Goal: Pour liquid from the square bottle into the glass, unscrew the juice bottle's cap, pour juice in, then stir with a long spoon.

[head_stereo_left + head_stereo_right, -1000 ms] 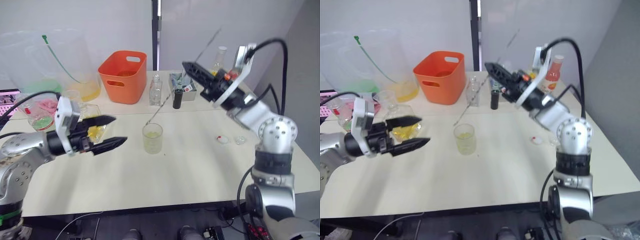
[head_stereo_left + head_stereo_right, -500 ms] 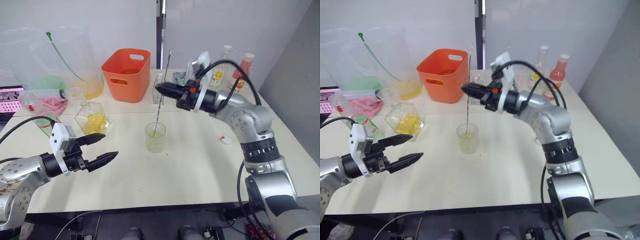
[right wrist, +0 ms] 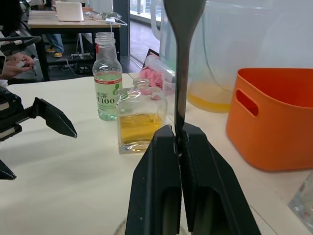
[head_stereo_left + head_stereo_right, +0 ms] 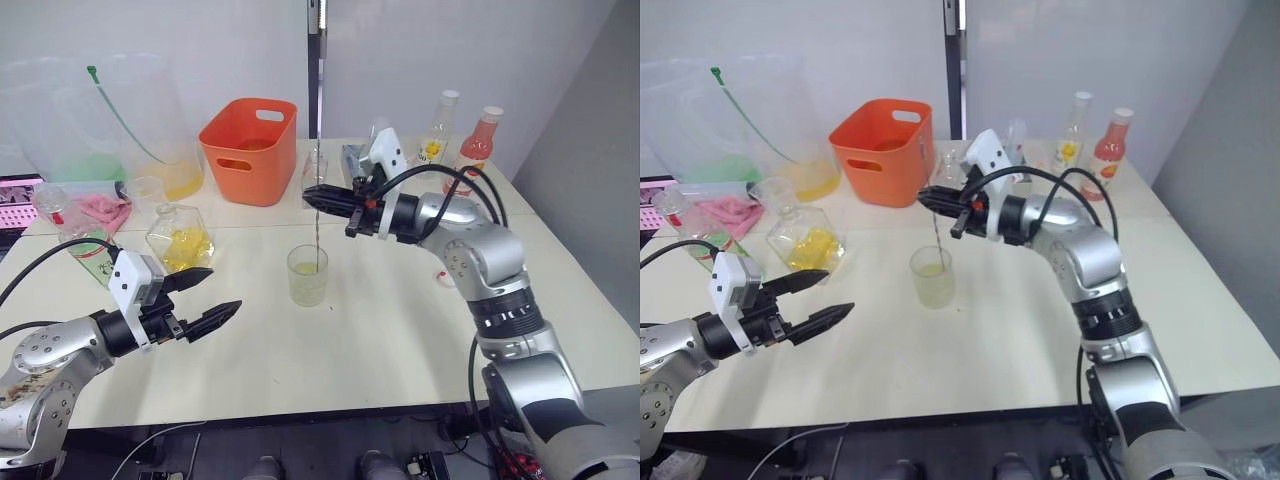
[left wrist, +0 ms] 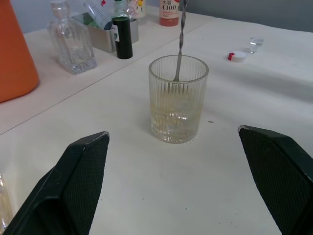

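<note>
Pale cream table [image 4: 400,330] gives you plenty of bare surface in front of the glass [image 4: 308,275], all the way to the near edge. Your right claw [image 4: 312,196] sits just above and behind the glass, its two fingers pinched tight on the stem of the long spoon [image 4: 318,170], which stands nearly upright with its lower end inside the glass in the pale yellow liquid. Your left claw [image 4: 205,296] hovers low over the table well to the left of the glass, fingers spread wide and holding nothing. The square bottle [image 4: 184,240], with yellow liquid in it, stands behind that claw, and the juice bottle [image 3: 108,77] stands beside it, further from the glass; in the head view your left arm's cable and claw cover part of it. A small white cap [image 4: 444,278] lies on the table to the right of the glass, partly hidden behind your right forearm, so you cannot tell which bottle it belongs to. Along the back stand an orange basket [image 4: 250,150], a small clear bottle [image 5: 70,45] and two more bottles [image 4: 460,135]. The spoon's top runs out of the frame
</note>
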Controlling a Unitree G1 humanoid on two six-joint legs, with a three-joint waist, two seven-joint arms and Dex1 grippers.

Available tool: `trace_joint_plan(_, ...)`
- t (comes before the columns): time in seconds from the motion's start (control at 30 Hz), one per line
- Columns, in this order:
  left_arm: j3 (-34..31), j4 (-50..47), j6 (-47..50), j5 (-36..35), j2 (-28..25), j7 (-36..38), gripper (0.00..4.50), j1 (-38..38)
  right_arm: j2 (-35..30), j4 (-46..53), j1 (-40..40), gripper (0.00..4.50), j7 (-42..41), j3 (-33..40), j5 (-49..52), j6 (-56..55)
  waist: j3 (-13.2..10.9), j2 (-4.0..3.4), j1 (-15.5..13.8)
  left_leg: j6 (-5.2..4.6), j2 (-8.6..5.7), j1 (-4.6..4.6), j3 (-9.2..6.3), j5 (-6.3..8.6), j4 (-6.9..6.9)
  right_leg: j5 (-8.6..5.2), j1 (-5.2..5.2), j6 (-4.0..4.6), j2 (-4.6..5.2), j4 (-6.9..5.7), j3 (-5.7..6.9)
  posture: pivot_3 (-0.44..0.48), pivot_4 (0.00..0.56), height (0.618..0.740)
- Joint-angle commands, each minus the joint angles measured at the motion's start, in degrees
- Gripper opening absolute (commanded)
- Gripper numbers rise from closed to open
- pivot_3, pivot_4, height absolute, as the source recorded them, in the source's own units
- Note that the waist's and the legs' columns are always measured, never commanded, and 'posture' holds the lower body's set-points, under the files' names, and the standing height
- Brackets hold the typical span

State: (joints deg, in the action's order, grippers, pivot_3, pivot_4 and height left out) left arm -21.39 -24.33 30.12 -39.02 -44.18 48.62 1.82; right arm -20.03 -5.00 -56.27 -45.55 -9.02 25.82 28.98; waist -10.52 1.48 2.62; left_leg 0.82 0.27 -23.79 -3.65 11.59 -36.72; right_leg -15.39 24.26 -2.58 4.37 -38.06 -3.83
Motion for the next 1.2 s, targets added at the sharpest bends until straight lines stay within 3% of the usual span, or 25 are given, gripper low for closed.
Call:
trace_joint_plan(0.03, -0.59, -1.68, -1.23, 0.00, -0.44, 0.06, 4.47, 0.50, 2.32, 0.50, -0.76, 0.00, 0.40, 0.65, -0.87, -1.82, 0.00, 0.00, 0.00, 0.00, 0.01, 0.00, 0.00, 0.00, 0.00, 0.00, 0.00, 0.01, 0.00, 0.00, 0.00, 0.000, 0.150, 0.740)
trace_joint_plan(0.37, 0.12, -1.28, -1.76, 0.58, -0.17, 0.30, 4.47, 0.63, 5.18, -0.08, -0.96, 0.00, -2.00, 1.64, -0.19, -0.91, 0.00, 0.00, 0.02, 0.00, 0.00, 0.00, -0.01, 0.00, 0.00, 0.01, 0.00, 0.02, -0.01, 0.00, 0.00, 0.000, 0.150, 0.740)
trace_joint_plan(0.57, 0.93, -0.67, -2.02, 1.15, -0.15, 0.54, 4.47, 1.35, 3.17, 1.68, -0.11, 0.00, -5.27, 0.24, 1.08, 6.33, 0.00, 0.00, -0.03, 0.00, -0.01, 0.01, 0.00, 0.00, 0.00, 0.01, -0.01, 0.02, 0.00, 0.00, 0.00, 0.000, 0.150, 0.740)
trace_joint_plan(0.7, 1.90, -0.10, -2.49, 1.74, -0.08, 0.56, 4.47, 1.97, 6.75, 2.23, 1.84, 0.00, -4.25, 3.52, 3.10, 2.92, 0.00, 0.00, 0.06, 0.00, 0.01, 0.03, -0.01, 0.00, 0.00, 0.01, -0.01, 0.02, -0.03, -0.01, 0.01, 0.000, 0.150, 0.740)
trace_joint_plan(0.97, 2.82, 1.13, -3.21, 2.19, 0.04, 0.97, 4.47, 3.05, 8.19, -4.83, 2.58, 0.00, -0.76, 0.10, -8.91, -12.84, 0.00, 0.00, 0.03, 0.01, 0.00, 0.03, 0.01, 0.00, 0.00, 0.02, 0.00, 0.03, -0.02, -0.03, 0.01, 0.000, 0.150, 0.740)
trace_joint_plan(1.2, 4.15, 1.37, -3.76, 2.48, 0.34, 0.82, 4.47, 3.52, 5.07, -4.29, 2.51, 0.00, -4.52, -1.86, -11.19, -11.07, 0.01, 0.01, -0.03, 0.01, -0.01, 0.03, 0.01, -0.01, 0.00, 0.02, -0.01, 0.03, 0.00, -0.03, 0.00, 0.000, 0.150, 0.740)
